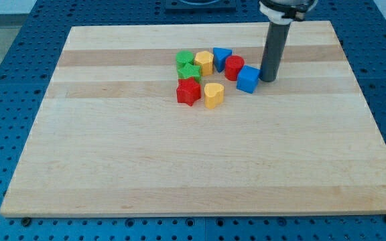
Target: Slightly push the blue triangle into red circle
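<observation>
My tip (pixel 268 79) (a bare rod, no claw) stands on the table (pixel 179 167), just right of the blue cube (pixel 248 79). The red circle (pixel 234 67) touches the blue triangle (pixel 221 58) on its left.

A pale wooden counter (pixel 200 174) with lighter and darker strips running across it lies on a blue perforated surface (pixel 5 80). All the blocks sit in a cluster nearer the counter's top edge, a little toward its right side. A blue cube (pixel 248 79) is the rightmost of them. A yellow block (pixel 204 62) of unclear faceted shape stands just beside two green blocks, one (pixel 185 58) closer to the top edge and the other (pixel 189 71) touching it below. A red star (pixel 188 92) sits under the green pair, with a yellow heart (pixel 213 95) just beside it.
</observation>
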Robot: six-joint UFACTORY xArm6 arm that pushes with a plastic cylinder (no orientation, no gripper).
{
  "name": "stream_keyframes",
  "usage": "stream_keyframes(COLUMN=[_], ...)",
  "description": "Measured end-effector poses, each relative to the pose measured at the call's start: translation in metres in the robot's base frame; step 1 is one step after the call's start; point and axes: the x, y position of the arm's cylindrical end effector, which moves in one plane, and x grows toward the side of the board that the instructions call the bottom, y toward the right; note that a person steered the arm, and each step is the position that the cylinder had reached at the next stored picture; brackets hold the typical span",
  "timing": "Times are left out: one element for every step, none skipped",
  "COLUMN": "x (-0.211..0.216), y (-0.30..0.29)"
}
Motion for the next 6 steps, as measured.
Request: stream_keyframes(x=[0.011, 0.021, 0.021, 0.015, -0.023, -0.085], y=[-0.005, -0.016, -0.019, 0.014, 0.042, 0.036])
